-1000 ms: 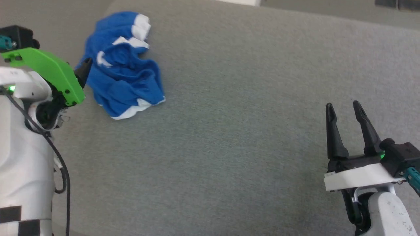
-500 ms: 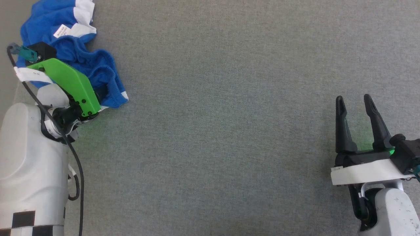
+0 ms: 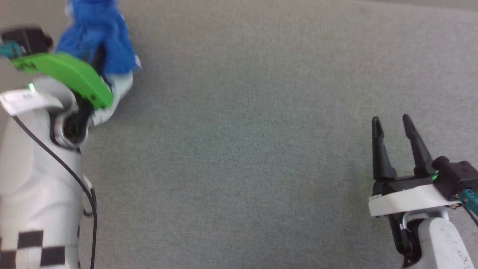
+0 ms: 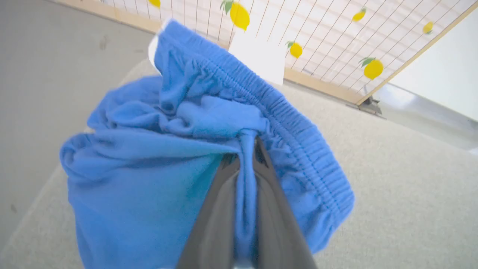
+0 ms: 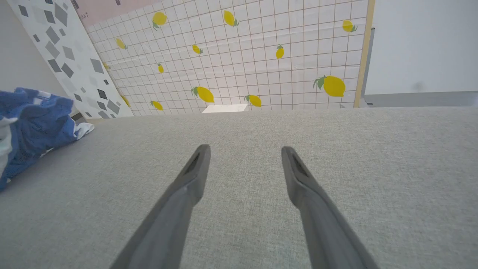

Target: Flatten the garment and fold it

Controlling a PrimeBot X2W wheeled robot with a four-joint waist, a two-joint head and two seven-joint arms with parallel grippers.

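The garment [image 3: 98, 35], bright blue shorts with white trim, hangs bunched at the top left of the head view, lifted off the grey surface. In the left wrist view my left gripper [image 4: 247, 149] is shut on a fold of the blue garment [image 4: 157, 168] beside its gathered blue waistband, the cloth draping around both dark fingers. In the head view one of those fingers shows past the green wrist cover. My right gripper [image 3: 392, 125] stands open at the lower right, far from the cloth, with nothing between its fingers. From the right wrist, the open right gripper [image 5: 244, 151] hovers over the bare surface and the garment [image 5: 33, 123] appears at the left edge.
The grey fabric-covered surface [image 3: 242, 149] spreads across the whole work area. Behind it stands a tiled screen with lemon prints [image 5: 239, 56] and a grey-patterned panel [image 5: 63, 48]. A white card [image 4: 257, 58] leans at the screen's foot.
My left gripper has shut on the garment and raised it off the surface. The head camera has shifted between frames. My right gripper stays open in the same pose.
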